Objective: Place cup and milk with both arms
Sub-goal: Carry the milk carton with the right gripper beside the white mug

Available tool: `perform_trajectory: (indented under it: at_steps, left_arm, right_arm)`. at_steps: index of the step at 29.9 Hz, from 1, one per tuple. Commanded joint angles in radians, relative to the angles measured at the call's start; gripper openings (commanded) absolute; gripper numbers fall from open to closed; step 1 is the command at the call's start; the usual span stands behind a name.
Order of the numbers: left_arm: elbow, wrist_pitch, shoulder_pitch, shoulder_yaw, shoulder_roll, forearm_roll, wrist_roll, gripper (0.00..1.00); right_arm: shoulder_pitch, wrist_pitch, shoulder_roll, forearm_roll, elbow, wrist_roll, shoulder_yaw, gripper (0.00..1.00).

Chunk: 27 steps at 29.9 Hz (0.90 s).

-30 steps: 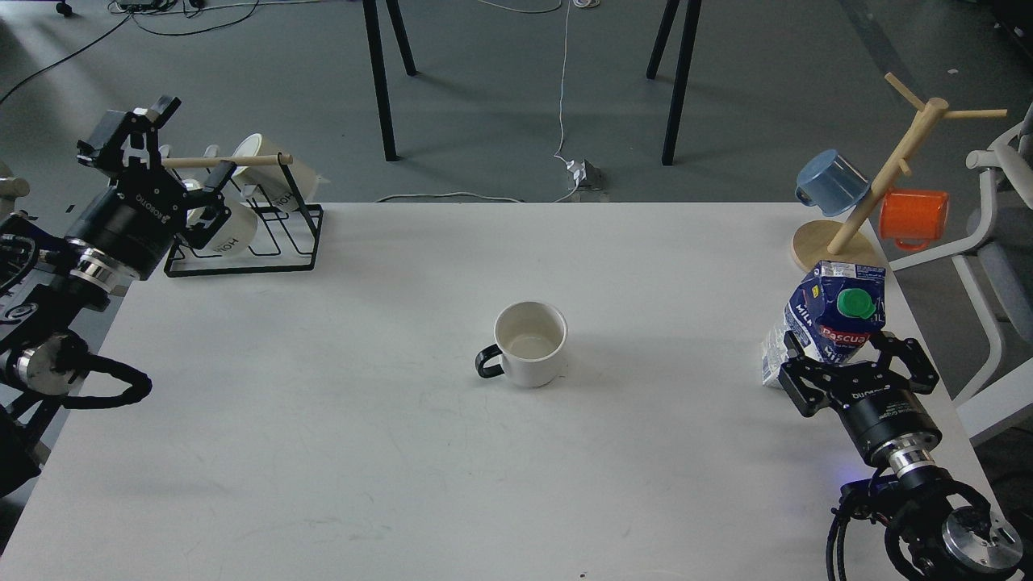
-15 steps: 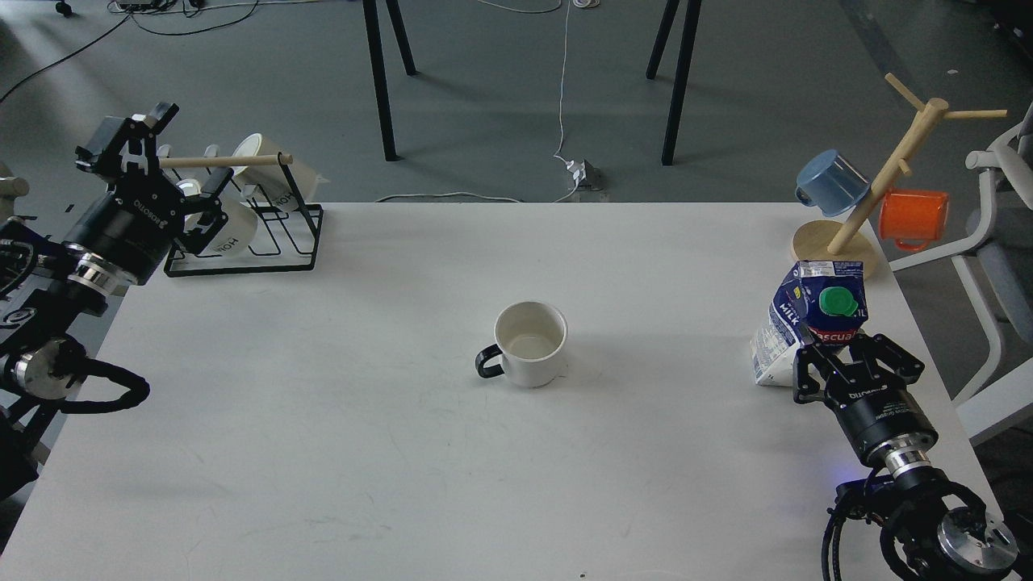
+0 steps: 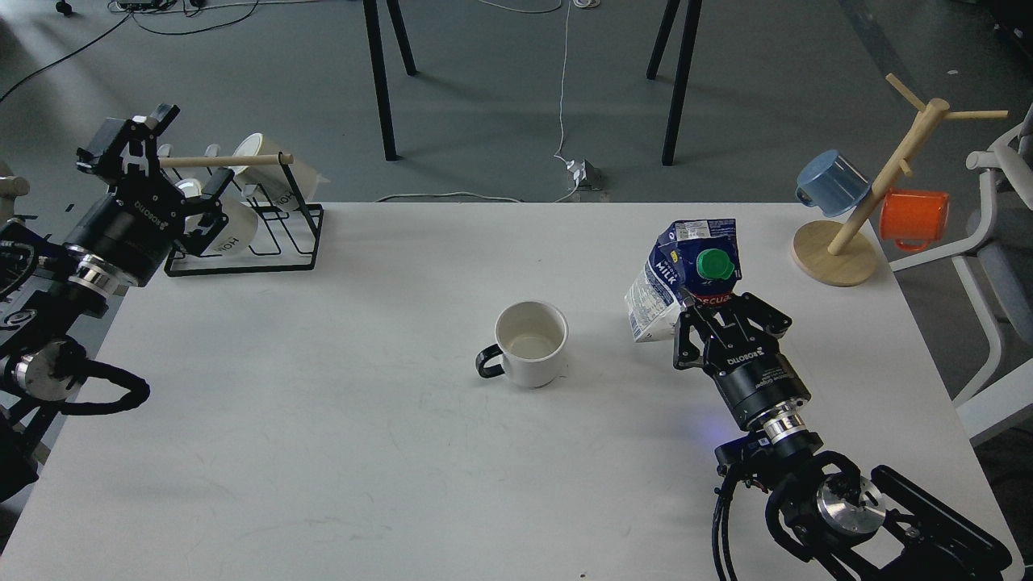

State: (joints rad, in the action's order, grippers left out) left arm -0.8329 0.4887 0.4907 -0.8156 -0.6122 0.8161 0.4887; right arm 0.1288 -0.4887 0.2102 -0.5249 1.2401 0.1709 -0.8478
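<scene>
The cup (image 3: 530,343), a plain white mug with a black handle pointing left, stands upright at the middle of the white table (image 3: 323,452). The milk (image 3: 686,278), a blue and white carton with a green cap, is right of the cup, tilted and held off the table. My right gripper (image 3: 710,311) is shut on the carton's upper part. My left gripper (image 3: 161,173) is open and empty at the far left, by the black wire rack (image 3: 266,242), far from the cup.
The black wire rack at the back left holds white lettered mugs (image 3: 230,226) under a wooden bar. A wooden mug tree (image 3: 876,194) at the back right carries a blue mug (image 3: 831,181) and an orange mug (image 3: 913,218). A chair (image 3: 1001,266) stands off the table's right edge.
My right gripper has closed on the milk carton, lifted it and carried it left from the table's right edge to beside the cup. The left arm has barely moved.
</scene>
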Motion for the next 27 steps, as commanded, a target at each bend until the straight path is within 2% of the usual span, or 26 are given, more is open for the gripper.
perform_trajectory:
  at_steps: [1,20,22,27]
  left_arm:
    - [0.0,0.0,-0.004,0.0,-0.001,0.0,0.0,0.99]
    - [0.005,0.0,-0.004,0.0,-0.003,0.0,0.0,0.99]
    - [0.005,0.0,-0.004,0.0,-0.003,0.0,0.0,0.99]
    - [0.005,0.0,-0.004,0.0,-0.004,0.0,0.0,0.99]
  right_arm:
    - [0.005,0.0,-0.049,0.032,-0.031,-0.001,0.019,0.26]
    - [-0.005,0.0,-0.075,0.043,-0.077,-0.001,0.064,0.28]
    - [-0.006,0.0,-0.075,0.045,-0.077,-0.001,0.064,0.29]
    - [-0.008,0.0,-0.075,0.052,-0.077,-0.001,0.064,0.42]
